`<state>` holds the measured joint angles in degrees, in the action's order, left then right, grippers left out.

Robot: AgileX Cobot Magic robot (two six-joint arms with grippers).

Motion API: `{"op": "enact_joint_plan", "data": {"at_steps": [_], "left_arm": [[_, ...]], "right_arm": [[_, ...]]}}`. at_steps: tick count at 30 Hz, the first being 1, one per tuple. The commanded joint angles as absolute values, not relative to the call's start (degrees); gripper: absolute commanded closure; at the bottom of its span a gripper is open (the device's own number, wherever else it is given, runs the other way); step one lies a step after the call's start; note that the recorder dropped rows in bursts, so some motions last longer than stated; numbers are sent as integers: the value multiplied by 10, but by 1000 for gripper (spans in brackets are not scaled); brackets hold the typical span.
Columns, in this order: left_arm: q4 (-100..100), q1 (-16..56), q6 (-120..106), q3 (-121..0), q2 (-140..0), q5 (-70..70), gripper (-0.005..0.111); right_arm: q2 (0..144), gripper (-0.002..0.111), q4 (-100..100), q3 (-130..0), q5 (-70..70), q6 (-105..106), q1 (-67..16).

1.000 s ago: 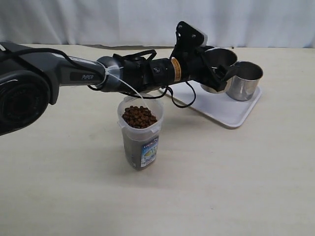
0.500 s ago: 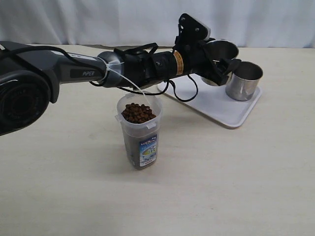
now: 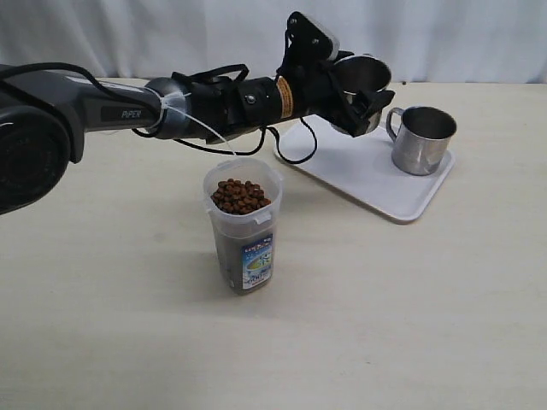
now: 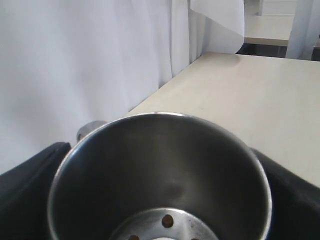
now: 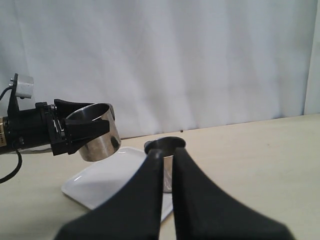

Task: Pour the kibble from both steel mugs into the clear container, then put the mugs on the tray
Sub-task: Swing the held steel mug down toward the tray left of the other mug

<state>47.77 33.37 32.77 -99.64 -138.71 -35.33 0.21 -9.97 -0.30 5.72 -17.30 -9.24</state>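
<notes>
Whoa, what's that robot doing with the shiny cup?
The robot's left claw holds one steel mug in the air above the white tray. A few pellets sit at the mug's bottom. The other steel mug already stands on the tray. The clear container on the table is filled with kibble nearly to its rim. The right claw holds nothing.

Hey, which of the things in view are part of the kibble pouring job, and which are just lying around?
Part of the job: kibble, clear container, held steel mug, second steel mug, tray.
Just background: white curtain, table.
</notes>
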Motion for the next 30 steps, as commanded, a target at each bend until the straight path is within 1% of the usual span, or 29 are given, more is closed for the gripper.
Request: {"op": "enact_joint_plan", "data": {"at_steps": [1,5,11,15,20,26,30], "left_arm": [[476,333,331,-1003,-1383,-374,107],[477,333,331,-1003,-1383,-413,107],[477,333,328,-1003,-1383,-415,107],[478,320,323,-1003,-1383,-424,107],[520,307,330,-1003,-1383,-454,107],[540,308,342,-1003,-1390,-477,107],[512,308,341,-1003,-1413,-509,107]], "right_arm": [[0,103,-99,0,59,-173,-89],[0,103,-99,0,59,-173,-89],[0,103,-99,0,59,-173,-89],[0,103,-99,0,59,-173,-89],[0,103,-99,0,59,-173,-89],[0,103,-99,0,59,-173,-89],[0,103,-99,0,59,-173,-89]]}}
